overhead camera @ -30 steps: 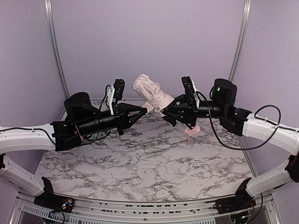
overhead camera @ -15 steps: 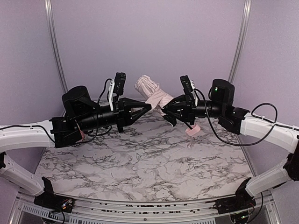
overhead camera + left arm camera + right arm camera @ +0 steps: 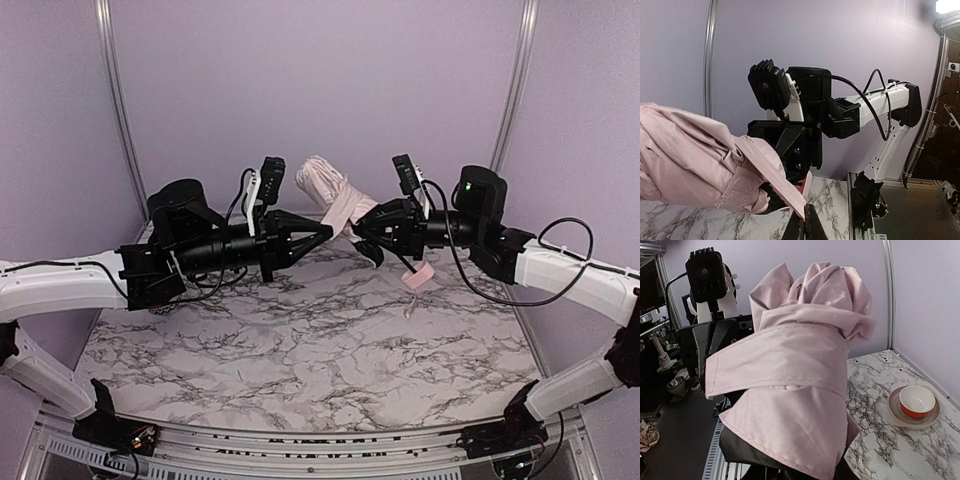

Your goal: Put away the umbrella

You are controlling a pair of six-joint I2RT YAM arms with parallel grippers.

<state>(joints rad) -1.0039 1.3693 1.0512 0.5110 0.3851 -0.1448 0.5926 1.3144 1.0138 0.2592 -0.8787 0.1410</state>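
Both arms were raised and reached inward, forearms nearly level, wrists pointing at each other. The left gripper had its jaws pressed tight together, its tip just beside the right gripper, whose jaws stood partly apart, clamped on the umbrella.

White-and-grey marble-patterned tabletop, lilac back wall, two slanted aluminium frame posts, small orange-red cup with white inside sitting on a beige saucer near the table's corner
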